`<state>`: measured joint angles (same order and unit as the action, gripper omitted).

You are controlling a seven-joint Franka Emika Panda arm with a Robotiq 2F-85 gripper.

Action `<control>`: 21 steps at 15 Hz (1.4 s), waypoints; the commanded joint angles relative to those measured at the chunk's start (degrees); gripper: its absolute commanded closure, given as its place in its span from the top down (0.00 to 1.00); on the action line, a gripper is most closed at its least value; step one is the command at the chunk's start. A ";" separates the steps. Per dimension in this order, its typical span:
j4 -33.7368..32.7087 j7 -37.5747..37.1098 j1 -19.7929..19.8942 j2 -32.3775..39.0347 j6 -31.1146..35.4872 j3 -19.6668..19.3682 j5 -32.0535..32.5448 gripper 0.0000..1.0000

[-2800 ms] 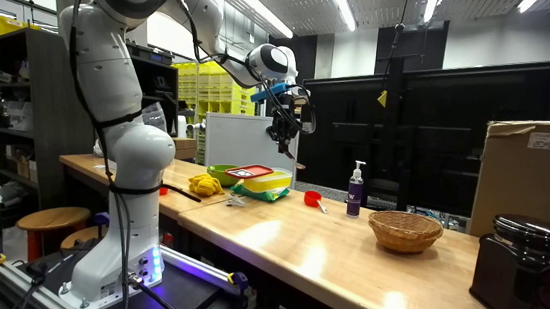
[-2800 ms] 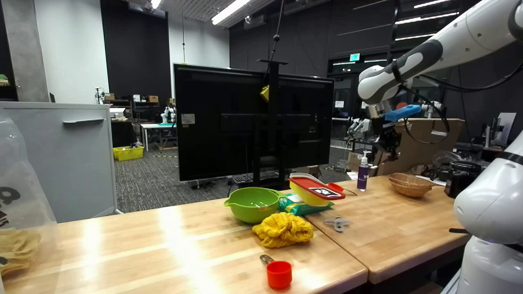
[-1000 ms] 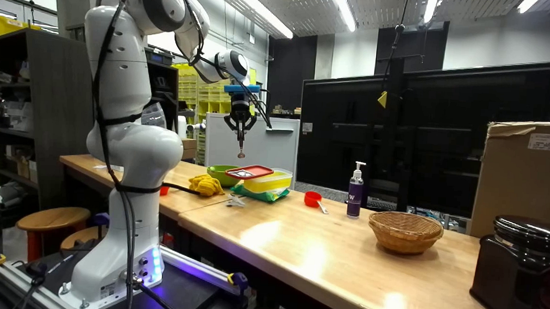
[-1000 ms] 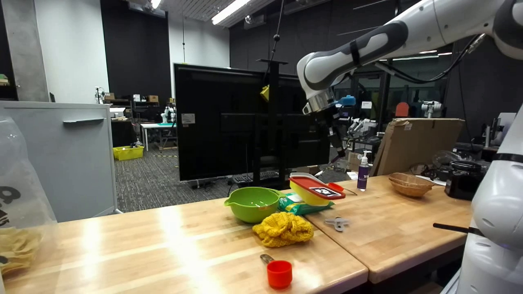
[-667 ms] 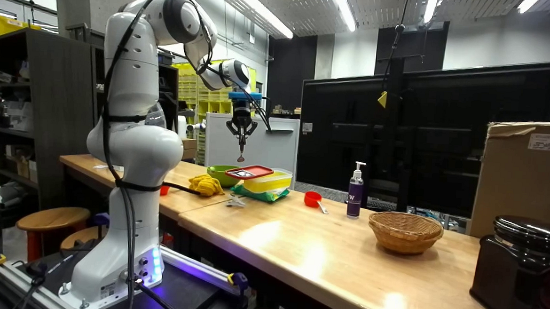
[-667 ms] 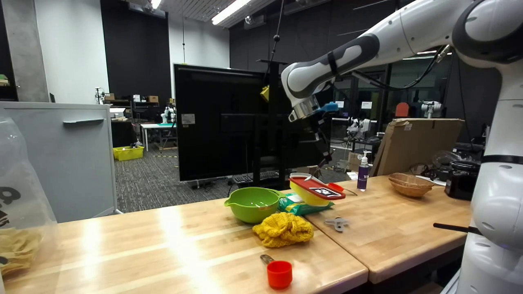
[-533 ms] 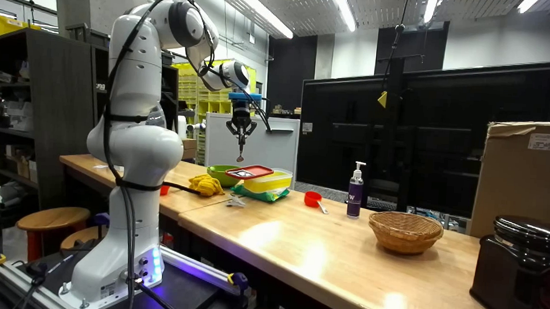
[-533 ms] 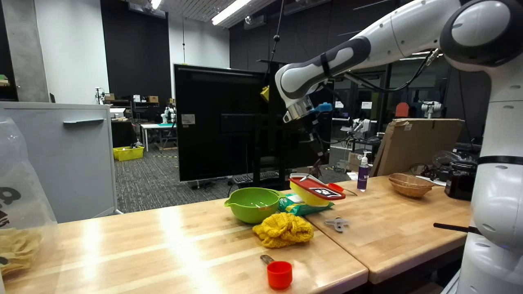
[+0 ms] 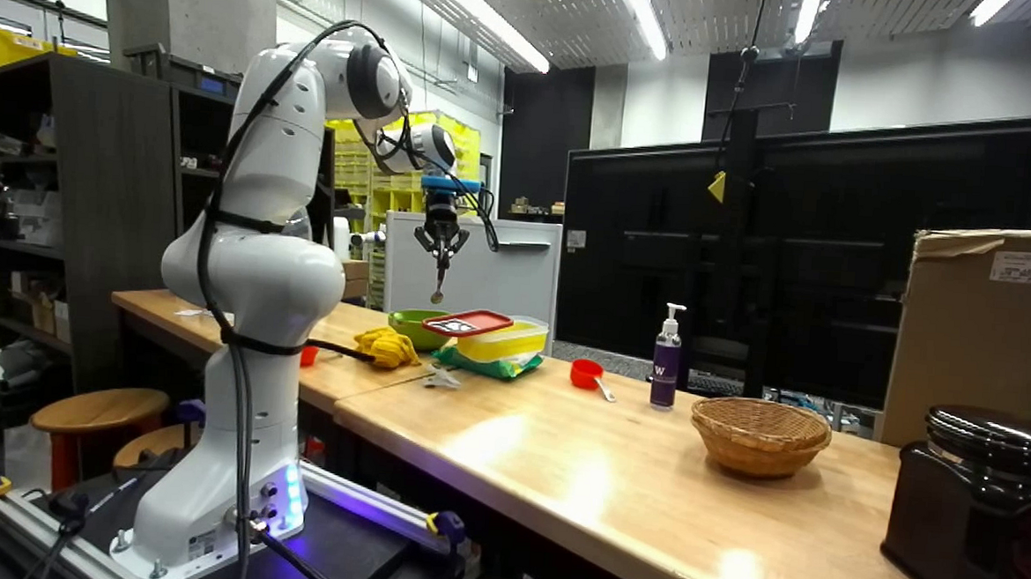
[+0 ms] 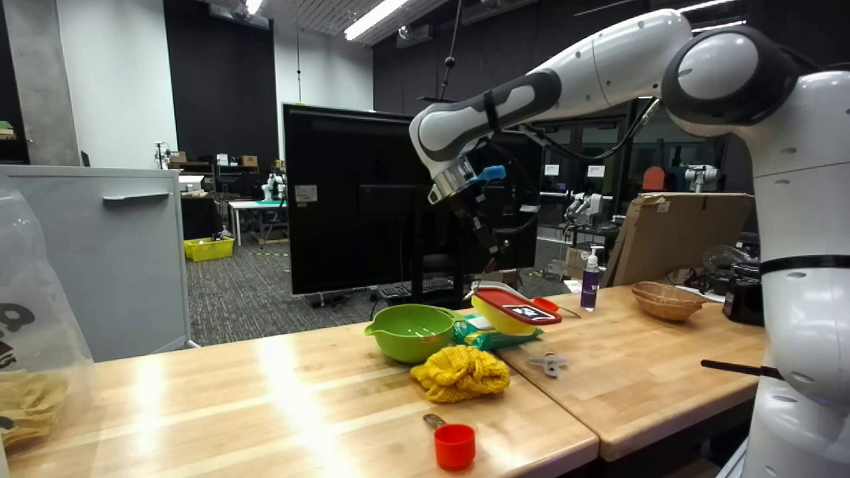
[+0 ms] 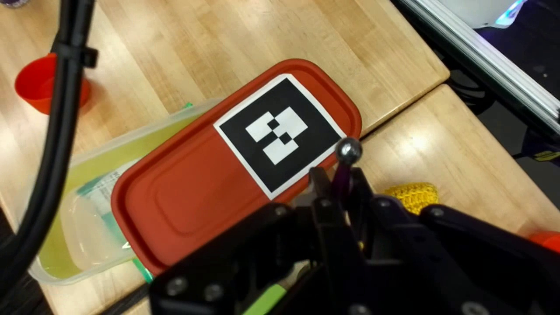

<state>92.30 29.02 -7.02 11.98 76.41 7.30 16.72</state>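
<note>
My gripper (image 9: 441, 255) is shut on a small utensil (image 9: 437, 296) with a purple handle and a rounded silver end. The utensil points down in the exterior views, above the table and touching nothing below it. In the wrist view the silver end (image 11: 349, 151) shows beyond the fingertips (image 11: 340, 179). Nearest below are a red lid (image 11: 188, 197) with a black-and-white marker, resting tilted on a clear and yellow container (image 9: 502, 339), and a green bowl (image 10: 412, 330). A green packet (image 10: 488, 338) lies under the container. A crumpled yellow cloth (image 10: 460, 375) lies beside the bowl.
A red measuring cup (image 9: 585, 373), a purple pump bottle (image 9: 665, 363) and a wicker basket (image 9: 759, 435) stand along the table. A second red cup (image 10: 454, 446) and a grey clip (image 10: 548, 363) lie near. A black canister (image 9: 980, 517) stands at the end.
My gripper has moved from beside the pump bottle to above the container and bowl, turning to point down. It keeps hold of the utensil. The table objects have not moved.
</note>
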 commanded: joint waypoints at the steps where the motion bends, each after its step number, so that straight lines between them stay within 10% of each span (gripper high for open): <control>1: -6.94 1.54 -0.77 5.46 -4.31 1.09 1.46 0.03; 21: -29.31 4.24 -3.70 23.37 -17.07 1.51 6.26 0.03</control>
<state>69.46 31.49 -9.76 32.30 62.60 8.82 21.25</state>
